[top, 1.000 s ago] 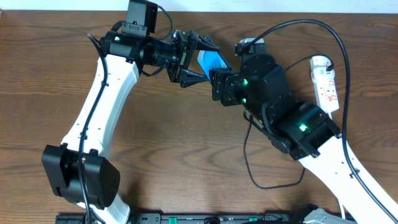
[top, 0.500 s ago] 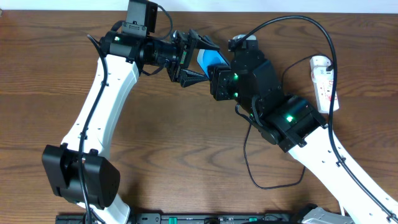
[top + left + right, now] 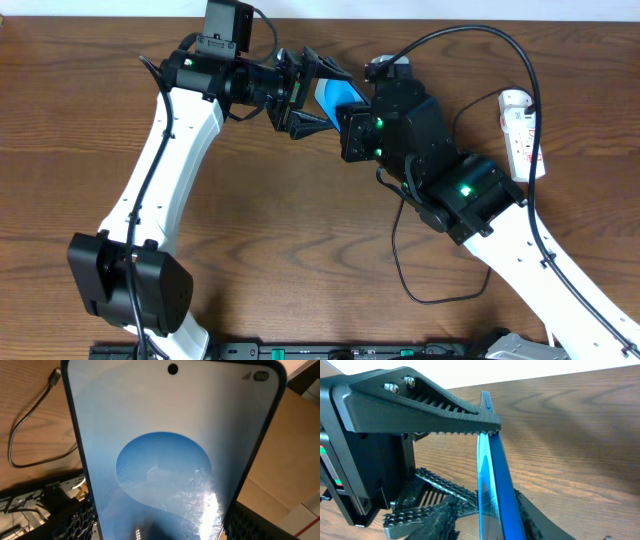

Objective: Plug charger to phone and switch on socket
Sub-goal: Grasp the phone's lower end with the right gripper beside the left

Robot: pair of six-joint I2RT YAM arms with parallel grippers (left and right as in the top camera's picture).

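Observation:
The phone (image 3: 338,97), blue-screened, is held off the table between both arms. My left gripper (image 3: 328,97) is shut on its long edges; its screen fills the left wrist view (image 3: 170,460), with the fingers (image 3: 160,532) at either side. My right gripper (image 3: 352,126) is around the phone's lower end. In the right wrist view the phone (image 3: 495,485) stands edge-on between the jaws (image 3: 485,525), with a gap on the left side. The black charger cable (image 3: 400,262) loops on the table under the right arm. Its connector tip (image 3: 54,379) lies free on the wood. The socket (image 3: 523,135) lies at the far right.
The left gripper's finger (image 3: 430,397) crosses the top of the right wrist view, touching the phone's upper edge. A thick black arm cable (image 3: 480,35) arches over the right arm. Black equipment (image 3: 300,352) runs along the table's front edge.
My right arm moved slightly to the left, its gripper closing on the phone's lower end. The left arm and the phone have stayed in place.

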